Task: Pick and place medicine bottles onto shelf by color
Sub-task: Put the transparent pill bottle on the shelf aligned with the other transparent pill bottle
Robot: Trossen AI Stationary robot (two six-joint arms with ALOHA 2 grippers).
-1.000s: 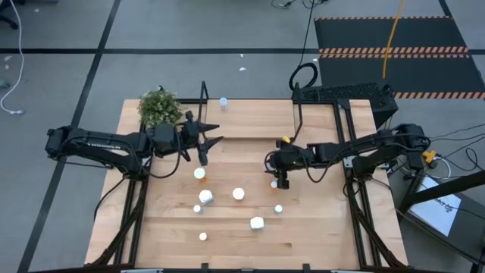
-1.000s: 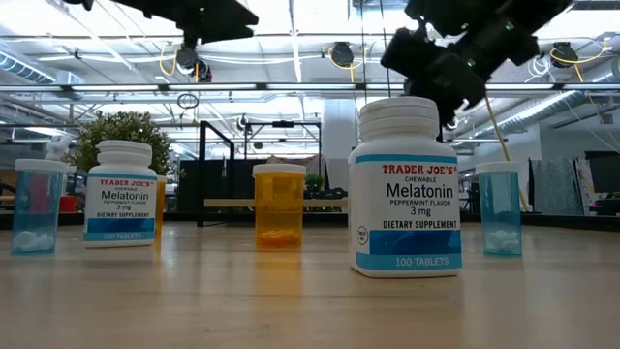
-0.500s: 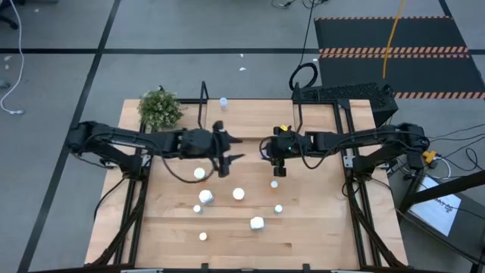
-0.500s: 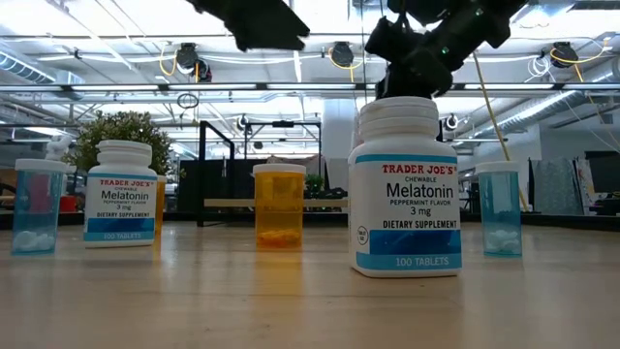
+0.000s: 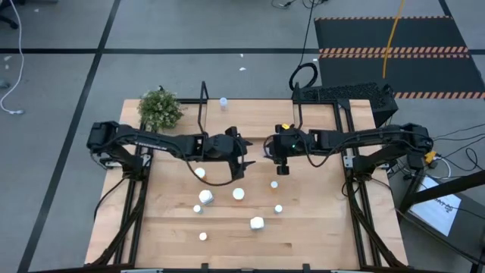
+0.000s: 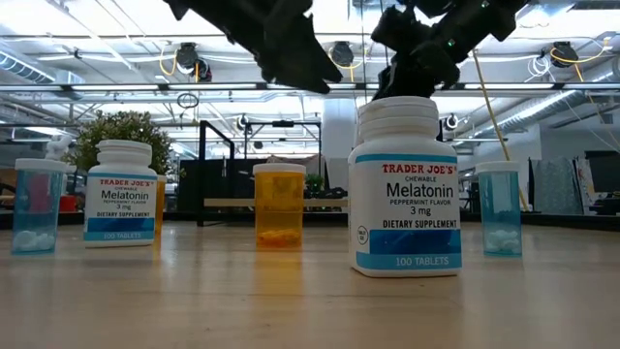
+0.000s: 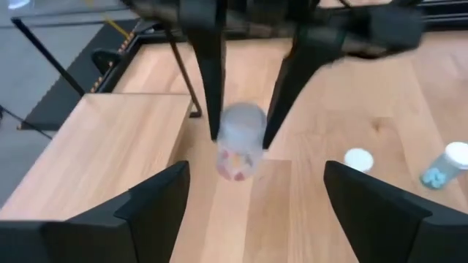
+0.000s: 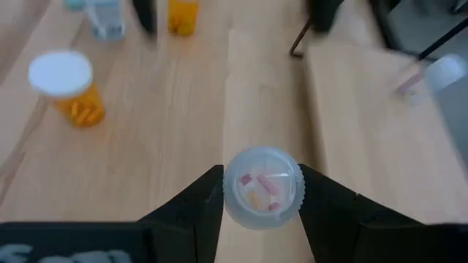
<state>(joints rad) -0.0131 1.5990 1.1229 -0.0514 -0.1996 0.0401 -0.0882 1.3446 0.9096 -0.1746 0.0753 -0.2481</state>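
My right gripper [image 5: 282,164] [image 8: 262,183] is shut on a small clear medicine bottle [image 8: 261,187] [image 7: 239,142] with pills inside, above the table's middle. My left gripper [image 5: 245,154] [image 7: 256,184] stands open just left of it, facing the bottle, with nothing between its fingers. The shelf [image 5: 250,117], a light-wood board with black end frames, lies along the far edge; one pale bottle [image 5: 223,101] stands on it. Several white-capped bottles [image 5: 238,194] stand on their bases on the near half of the table: orange [image 6: 279,206], blue [image 6: 499,208] and white [image 6: 407,189]. My right gripper pinches the clear bottle's round wall [image 8: 228,191] between its two fingers, near their free ends [image 7: 213,130]. The fingers slant down from the table's right side. The bottle is lifted clear of the table, pills showing at its lower end [image 7: 234,165].
A potted plant [image 5: 159,108] stands at the far left corner beside the shelf's left frame [image 5: 203,98]. The shelf's right frame [image 5: 295,106] rises just beyond the right gripper. Bare wood lies between the grippers and the shelf.
My left gripper has swept from the table's left side toward the middle, sinking a little, up to the right gripper. My right gripper has risen with the clear bottle and drifted slightly toward the far edge.
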